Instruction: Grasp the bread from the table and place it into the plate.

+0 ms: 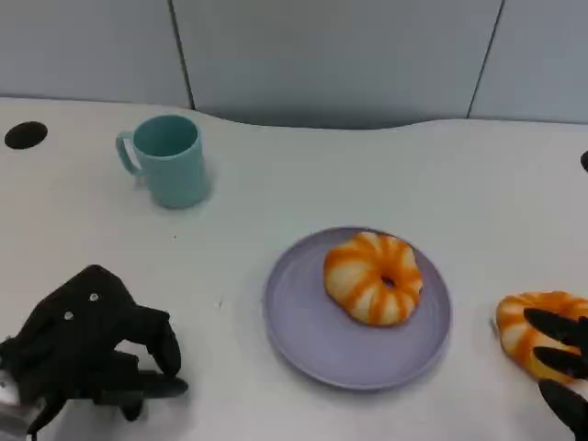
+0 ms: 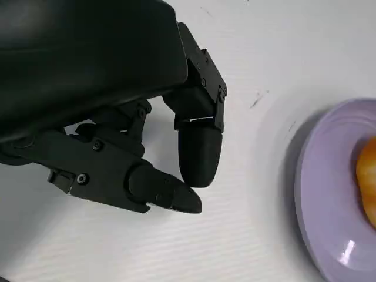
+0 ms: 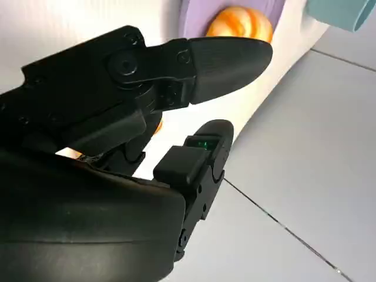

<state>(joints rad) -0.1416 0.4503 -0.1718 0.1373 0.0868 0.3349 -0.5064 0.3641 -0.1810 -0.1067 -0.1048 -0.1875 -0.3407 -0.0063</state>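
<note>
Black right hand fingers touch table bread, grasp unclear; left hand curled, holding nothing

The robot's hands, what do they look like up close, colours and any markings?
Both are matte black. The left hand has a rounded, smooth shell, segmented fingers with visible screws and rounded tips. The right hand is built alike, with a small green light on one finger.
</note>
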